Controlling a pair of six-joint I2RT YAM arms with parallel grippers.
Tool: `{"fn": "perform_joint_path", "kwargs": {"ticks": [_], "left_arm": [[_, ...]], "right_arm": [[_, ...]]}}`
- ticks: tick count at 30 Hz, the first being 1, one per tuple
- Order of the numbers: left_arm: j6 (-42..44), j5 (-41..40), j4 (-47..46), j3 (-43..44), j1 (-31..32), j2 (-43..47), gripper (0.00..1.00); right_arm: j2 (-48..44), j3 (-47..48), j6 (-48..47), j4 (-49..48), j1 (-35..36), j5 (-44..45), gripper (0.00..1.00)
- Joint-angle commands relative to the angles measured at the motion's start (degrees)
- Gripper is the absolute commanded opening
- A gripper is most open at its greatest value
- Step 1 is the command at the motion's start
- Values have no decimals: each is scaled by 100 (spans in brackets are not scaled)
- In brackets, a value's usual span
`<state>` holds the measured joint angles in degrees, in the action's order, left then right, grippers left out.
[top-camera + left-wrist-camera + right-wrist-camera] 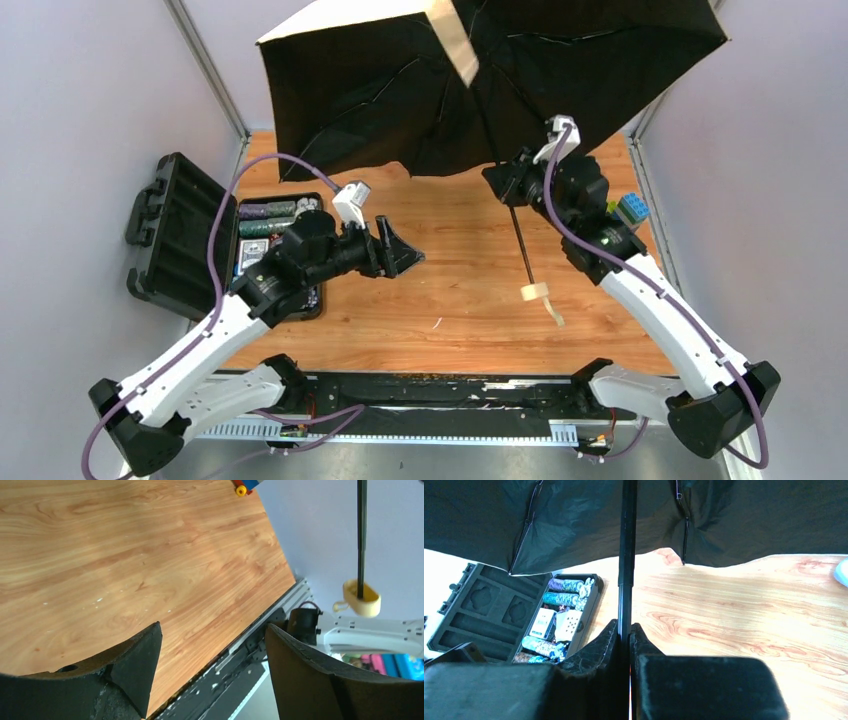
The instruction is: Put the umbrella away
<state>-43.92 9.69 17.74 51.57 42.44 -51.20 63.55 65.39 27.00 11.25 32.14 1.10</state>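
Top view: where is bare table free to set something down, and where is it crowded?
Free: the middle wood between the left gripper and the umbrella shaft, and the near strip from its handle to the black rail. Crowded: the left edge with the open case, the far side under the canopy, the right edge by the blocks.
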Motion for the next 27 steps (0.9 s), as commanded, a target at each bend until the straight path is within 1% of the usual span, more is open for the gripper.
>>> {"fn": "perform_joint_path", "kwargs": {"ticks": [1, 3, 4, 5, 7, 9, 10, 12, 15, 16, 19, 22, 27], "left_arm": [[1166, 33, 1572, 1225, -14, 276, 82], [1453, -461, 2134, 2070, -16, 338, 82], [1566, -842, 2382, 2445, -16, 354, 82], [1646, -1484, 2709, 2880, -16, 334, 82], [1783, -2344, 3271, 3954, -12, 86, 82], [1933, -2946, 3582, 4879, -14, -170, 82], [2004, -3208, 3613, 5196, -16, -268, 82], [2116, -3668, 3587, 5556, -16, -431, 82], [2224, -4097, 3396, 5435, -16, -572, 83], [2260, -4170, 3237, 5221, -16, -587, 83], [2354, -4074, 2581, 4382, -16, -698, 83], [2312, -3949, 2222, 3619, -21, -940, 82], [2181, -3724, 1599, 2664, -105, -1285, 82]], "right_arm": [[71, 1017, -84, 367, -254, -669, 0], [79, 1172, 28, 620, -261, -879, 0], [67, 1193, 200, 742, -261, -1028, 0], [57, 1192, 369, 864, -261, -1216, 0], [3, 1010, 755, 983, -261, -1510, 0], [-118, 619, 1118, 987, -231, -1728, 0], [-203, 360, 1251, 943, -186, -1813, 0], [-310, -268, 1342, 891, -75, -1800, 0], [-389, -1374, 1475, 534, 2, -1760, 0], [-350, -1828, 1511, 312, 7, -1781, 0], [-105, -2591, 1489, -431, 15, -2067, 0], [294, -2811, 1221, -706, 29, -2237, 0], [698, -2804, 769, -898, 29, -2337, 0]]}}
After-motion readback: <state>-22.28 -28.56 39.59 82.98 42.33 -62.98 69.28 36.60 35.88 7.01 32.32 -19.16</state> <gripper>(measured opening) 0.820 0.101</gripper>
